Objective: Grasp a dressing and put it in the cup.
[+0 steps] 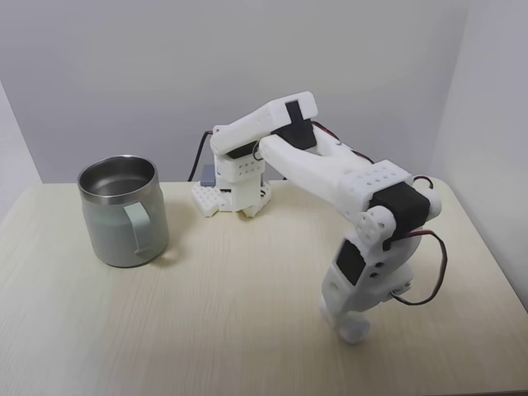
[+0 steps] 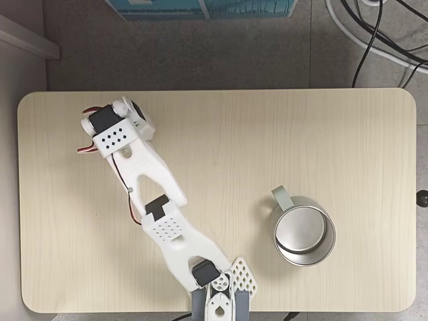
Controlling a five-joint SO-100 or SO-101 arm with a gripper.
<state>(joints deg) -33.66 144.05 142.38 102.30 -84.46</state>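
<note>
The cup (image 1: 124,216) is a pale green mug with a steel rim. It stands upright on the left of the table in a fixed view, and right of centre in the top-down fixed view (image 2: 304,234). Nothing lies in its steel interior. My white gripper (image 1: 351,326) points straight down at the table's front right, far from the cup. A small white rounded lump (image 1: 356,332) sits at its tip against the tabletop. I cannot tell whether this is the dressing or a finger. From above, the wrist (image 2: 112,134) hides the jaws.
The arm's base (image 1: 233,194) stands at the back middle of the table (image 1: 247,330), and bare wood lies between gripper and cup. Red wires loop off the wrist (image 1: 429,272). Cables (image 2: 374,33) lie on the floor beyond the table edge.
</note>
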